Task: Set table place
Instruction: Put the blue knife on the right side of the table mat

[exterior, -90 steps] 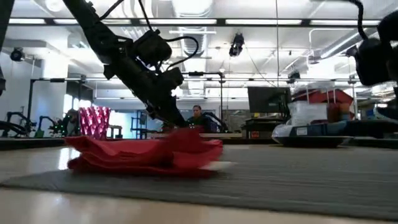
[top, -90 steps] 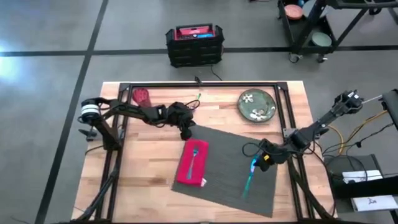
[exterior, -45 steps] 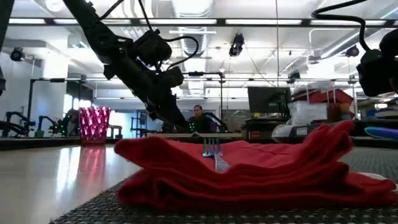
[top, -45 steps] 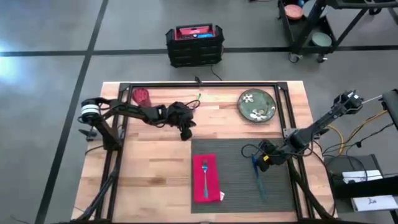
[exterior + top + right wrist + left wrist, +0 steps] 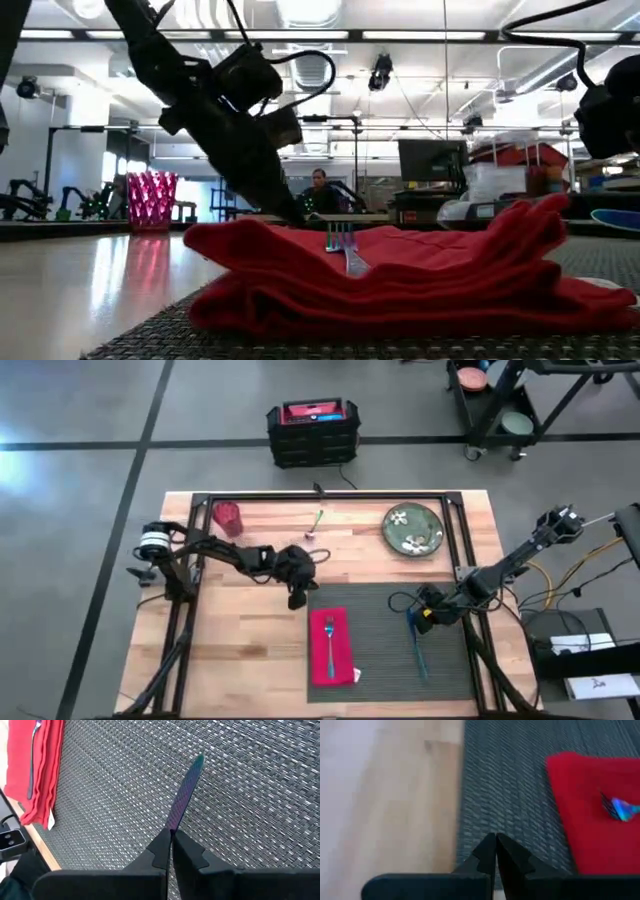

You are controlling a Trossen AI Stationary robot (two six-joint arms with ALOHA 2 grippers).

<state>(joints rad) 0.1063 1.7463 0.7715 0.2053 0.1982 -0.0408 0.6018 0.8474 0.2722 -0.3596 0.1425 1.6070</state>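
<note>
- Placemat [image 5: 385, 635] lies flat on the surface [image 5: 240, 650], toward its near right part, edges square to it.
- Napkin [image 5: 331, 647], red and folded, lies on the placemat's left part with a fork [image 5: 329, 640] on top.
- Knife [image 5: 417, 645] lies on the placemat's right part.
- Left tool [image 5: 297, 598] hangs just beside the placemat's far left corner, fingers [image 5: 487, 855] pressed together on nothing.
- Right tool [image 5: 414, 622] sits over the knife's far end, fingers [image 5: 162, 847] together, clamped on the blade.
- Plate [image 5: 413, 527] and red cup [image 5: 228, 517] stand well apart at the far edge.
</note>
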